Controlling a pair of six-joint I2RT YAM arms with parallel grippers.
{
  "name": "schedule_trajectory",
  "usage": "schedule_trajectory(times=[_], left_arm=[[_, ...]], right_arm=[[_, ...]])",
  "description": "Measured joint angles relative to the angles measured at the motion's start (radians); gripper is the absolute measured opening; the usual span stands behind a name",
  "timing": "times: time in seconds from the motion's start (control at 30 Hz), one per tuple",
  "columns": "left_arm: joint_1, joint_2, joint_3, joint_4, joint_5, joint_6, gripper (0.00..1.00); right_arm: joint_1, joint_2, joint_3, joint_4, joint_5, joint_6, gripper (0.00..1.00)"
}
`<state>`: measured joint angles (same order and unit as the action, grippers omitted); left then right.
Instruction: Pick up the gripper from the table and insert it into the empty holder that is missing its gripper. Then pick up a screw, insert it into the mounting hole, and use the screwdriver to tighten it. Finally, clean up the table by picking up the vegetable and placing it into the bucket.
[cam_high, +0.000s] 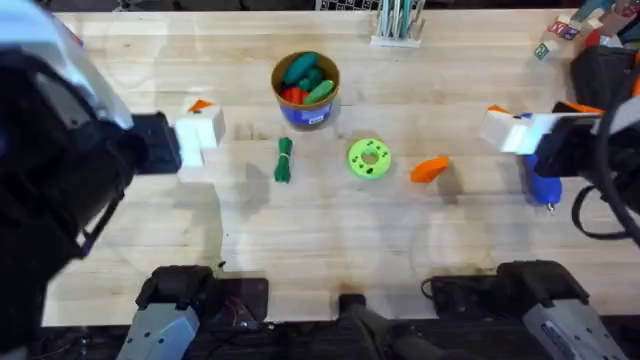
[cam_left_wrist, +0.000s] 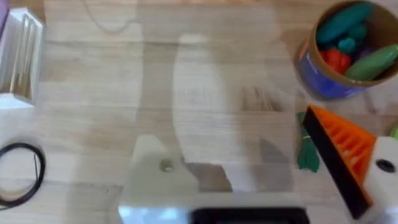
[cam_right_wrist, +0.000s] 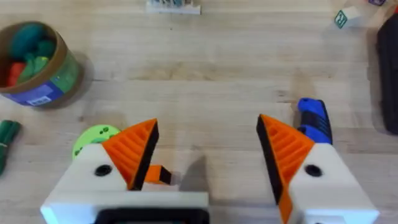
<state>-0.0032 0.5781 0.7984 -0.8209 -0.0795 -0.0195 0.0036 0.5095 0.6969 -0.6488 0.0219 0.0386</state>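
My right pincer: both jaws carry orange ribbed wedges and stand wide apart, with nothing between them; it hangs over the right side of the table.
My left pincer: one jaw carries its orange wedge, the other is the bare white holder with an open mounting hole; wide open, holding nothing.
Loose gripper: the orange wedge lies on its side on the wood, just right of the lime-green disc, apart from it; from my right wrist I see a sliver of it below my jaws.
How it should handle: I judge it light, stiff moulded plastic, not fragile, likely to skate or spin on the smooth table if I nudge one end.
Where to hold: across the thick end, on the flat flanks, not the ribbed face or the tapering point, so that the mounting end stays free for the holder.
Screwdriver: the blue barrel lies under my right arm, bit toward the near edge; heavier, round, may roll.
Vegetable: slim, dark green, lying between bucket and near edge; probably soft and light.
Bucket: already holds toy vegetables, upright behind the disc.
Open room: bare wood in front of the wedge and disc; the disc crowds its left side, so I would come from above or from the right.
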Motion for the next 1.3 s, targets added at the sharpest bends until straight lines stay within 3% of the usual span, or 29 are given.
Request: schedule_trajectory(times=[0.3, 0.47, 0.63, 0.73, 0.77, 0.8, 0.97, 1.03, 1.23, 1.3], left_arm=[[0.0, 0.155, 0.044, -0.008, 0.001, -0.002, 0.985], [0.0, 0.217, 0.044, -0.041, 0.017, -0.1, 0.985], [-0.005, 0.332, 0.039, -0.038, 0.162, -0.137, 0.986], [-0.041, 0.405, 0.036, -0.019, 0.231, -0.134, 0.987], [-0.058, 0.426, 0.036, -0.01, 0.246, -0.133, 0.951], [-0.079, 0.447, 0.036, 0.0, 0.259, -0.134, 0.839], [-0.163, 0.524, 0.036, 0.032, 0.287, -0.128, 0.062], [-0.185, 0.527, 0.036, 0.033, 0.292, -0.124, 0.009], [-0.241, 0.41, 0.035, 0.023, 0.297, -0.121, 0.925], [-0.262, 0.338, 0.035, 0.029, 0.297, -0.123, 0.982]], right_arm=[[0.0, 0.074, 0.007, -0.006, -0.001, -0.017, 0.964], [0.0, 0.074, 0.007, -0.006, -0.001, -0.017, 0.964], [0.0, 0.075, 0.007, -0.006, -0.001, -0.017, 0.964], [0.0, 0.075, 0.007, -0.006, -0.001, -0.017, 0.964], [0.0, 0.075, 0.007, -0.006, -0.001, -0.017, 0.964], [0.0, 0.075, 0.007, -0.006, -0.001, -0.017, 0.964], [0.0, 0.075, 0.007, -0.006, -0.001, -0.017, 0.964], [0.0, 0.075, 0.007, -0.006, -0.001, -0.017, 0.962], [0.0, 0.074, 0.007, -0.006, -0.001, -0.017, 0.964], [0.0, 0.075, 0.007, -0.006, -0.001, -0.017, 0.964]])
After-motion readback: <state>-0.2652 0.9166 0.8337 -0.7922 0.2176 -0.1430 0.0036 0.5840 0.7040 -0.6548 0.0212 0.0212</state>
